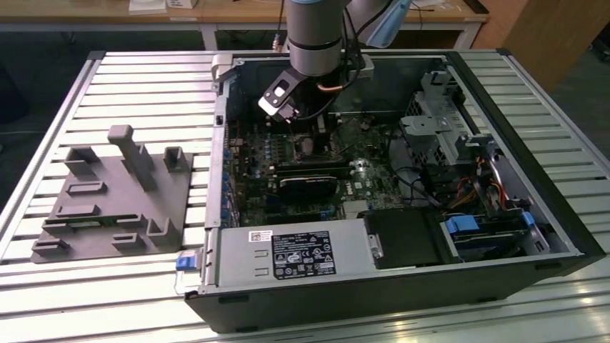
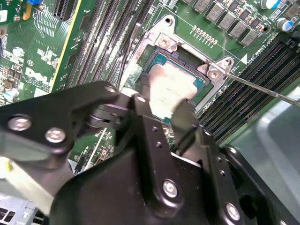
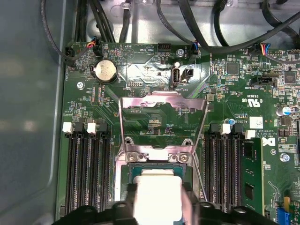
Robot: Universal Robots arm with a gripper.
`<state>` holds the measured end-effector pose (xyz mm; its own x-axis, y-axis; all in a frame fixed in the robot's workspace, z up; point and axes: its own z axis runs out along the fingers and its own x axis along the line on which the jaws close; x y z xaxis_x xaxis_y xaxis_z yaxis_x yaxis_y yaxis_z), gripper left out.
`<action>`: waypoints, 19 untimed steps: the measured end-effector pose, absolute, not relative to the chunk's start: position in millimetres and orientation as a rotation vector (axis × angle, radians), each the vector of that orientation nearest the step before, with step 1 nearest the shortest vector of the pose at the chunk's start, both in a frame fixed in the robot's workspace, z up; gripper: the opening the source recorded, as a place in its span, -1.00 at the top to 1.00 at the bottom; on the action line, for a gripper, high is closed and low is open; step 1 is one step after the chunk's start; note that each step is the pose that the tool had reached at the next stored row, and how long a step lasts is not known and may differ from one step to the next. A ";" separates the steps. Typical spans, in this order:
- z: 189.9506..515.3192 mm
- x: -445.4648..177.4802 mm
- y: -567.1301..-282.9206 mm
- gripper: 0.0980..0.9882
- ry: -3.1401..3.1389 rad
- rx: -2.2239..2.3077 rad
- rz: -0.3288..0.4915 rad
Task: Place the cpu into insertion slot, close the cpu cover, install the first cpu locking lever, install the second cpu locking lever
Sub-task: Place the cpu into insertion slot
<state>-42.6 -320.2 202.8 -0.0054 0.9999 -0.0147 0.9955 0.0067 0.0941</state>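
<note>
With the cpu [image 3: 157,187] between the open fingers [image 3: 131,188] of the gripper [image 3: 159,201], the first step of the task, placing the chip, is in hand. In the exterior view the gripper [image 1: 284,107] reaches down into the open computer case [image 1: 533,214], which lies on a slatted table [image 1: 124,78] beside a grey fixture [image 1: 114,193].

In both wrist views the chip is right over the insertion slot [image 2: 165,41]. In the second wrist view the cpu [image 2: 176,84] looks level with the socket's silvery rim, with its green edge lined up inside it. My reading is that it is seated or very nearly so, though I cannot tell whether it rests fully on the contacts.

The cpu cover [image 3: 164,102] stands swung up behind the socket, and the motherboard shows through its cut-out centre. A thin locking lever [image 2: 262,89] juts out past the socket's corner, unlatched. The cover and both levers therefore look not yet done.

Memory slots [image 3: 86,178] flank the socket closely on both sides, which leaves little room to stray. To finish this step, I judge, the chip must lie flat and square before the gripper leaves, with no sideways drag across the socket.
</note>
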 end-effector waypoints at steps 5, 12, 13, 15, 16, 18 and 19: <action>202.8 -42.6 -320.2 0.54 2.173 2.160 0.086; 202.8 -42.6 -320.2 0.98 2.173 2.160 0.086; 202.8 -42.6 -320.2 0.98 2.173 2.160 0.086; 202.8 -42.6 -320.2 0.98 2.173 2.160 0.086; 202.8 -42.6 -320.2 0.98 2.173 2.160 0.087; 202.8 -42.6 -320.2 0.98 2.173 2.160 0.086; 202.8 -42.6 -320.2 0.98 2.173 2.160 0.087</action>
<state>-42.6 -320.2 202.8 -0.0051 0.9999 -0.0145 0.9955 0.0065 0.0941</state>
